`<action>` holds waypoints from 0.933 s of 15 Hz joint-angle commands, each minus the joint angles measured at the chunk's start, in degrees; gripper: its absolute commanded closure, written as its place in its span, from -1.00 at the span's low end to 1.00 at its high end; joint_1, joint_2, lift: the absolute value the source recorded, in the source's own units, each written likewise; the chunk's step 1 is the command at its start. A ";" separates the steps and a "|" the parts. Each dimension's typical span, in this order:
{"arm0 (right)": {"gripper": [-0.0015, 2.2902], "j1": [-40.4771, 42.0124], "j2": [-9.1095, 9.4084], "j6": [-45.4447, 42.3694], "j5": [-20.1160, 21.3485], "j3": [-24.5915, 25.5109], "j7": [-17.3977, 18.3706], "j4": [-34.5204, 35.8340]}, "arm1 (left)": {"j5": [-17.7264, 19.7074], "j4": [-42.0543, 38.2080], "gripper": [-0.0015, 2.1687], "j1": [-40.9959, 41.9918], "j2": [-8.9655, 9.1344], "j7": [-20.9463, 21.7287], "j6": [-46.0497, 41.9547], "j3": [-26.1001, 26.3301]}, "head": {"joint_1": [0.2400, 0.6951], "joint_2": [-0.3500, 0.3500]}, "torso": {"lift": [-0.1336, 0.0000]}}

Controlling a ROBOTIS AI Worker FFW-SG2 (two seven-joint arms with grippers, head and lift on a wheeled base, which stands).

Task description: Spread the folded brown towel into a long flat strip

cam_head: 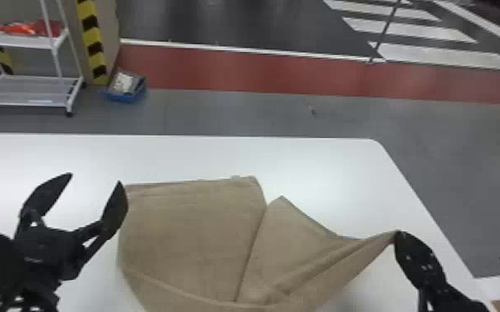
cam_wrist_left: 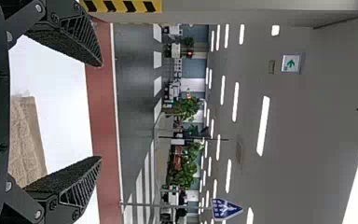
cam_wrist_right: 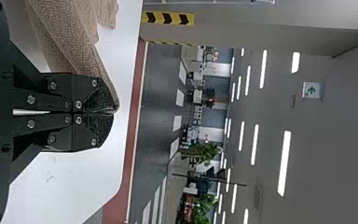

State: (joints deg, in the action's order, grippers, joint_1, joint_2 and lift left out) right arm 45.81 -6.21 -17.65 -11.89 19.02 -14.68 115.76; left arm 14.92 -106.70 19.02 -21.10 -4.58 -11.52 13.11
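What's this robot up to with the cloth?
It is working a brown towel toward a long flat strip on a white table. The right tool is shut on one end, which is drawn out to a narrow point on the robot's right. The left tool is open and empty by the towel's left edge. The towel remains broad, with folds, so it is not a strip yet.

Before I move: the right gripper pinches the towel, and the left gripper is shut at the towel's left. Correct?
No, the left gripper is open: the head view shows its fingers apart at the towel's left. The right gripper does pinch the towel.
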 commanded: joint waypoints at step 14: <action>0.03 -5.82 4.19 9.35 -3.67 7.26 -0.97 -0.79 | 0.81 9.58 -0.72 -8.65 0.71 3.43 13.24 2.89 | 1.00 -0.97 | -0.87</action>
State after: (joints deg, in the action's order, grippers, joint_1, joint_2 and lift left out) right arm 39.83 -2.13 -8.00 -15.72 26.61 -15.44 114.93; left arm 15.08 -98.98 11.60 -20.92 -1.86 1.44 15.80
